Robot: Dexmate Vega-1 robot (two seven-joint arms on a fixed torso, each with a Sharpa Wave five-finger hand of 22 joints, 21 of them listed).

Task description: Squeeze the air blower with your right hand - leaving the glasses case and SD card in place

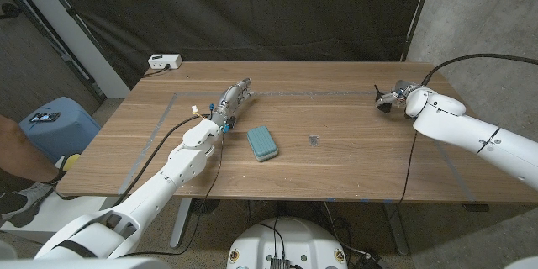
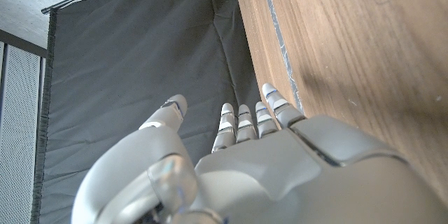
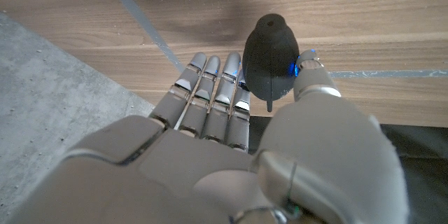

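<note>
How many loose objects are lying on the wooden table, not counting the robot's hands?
3: a teal glasses case near the middle, a small SD card to its right, and a white power strip at the far left corner.

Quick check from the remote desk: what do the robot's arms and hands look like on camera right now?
Both arms are smooth white shells with dark seams at the joints. A black cable trails from the right arm. The left hand and right hand are silver-grey, and the fingers are segmented with pale pads.
</note>
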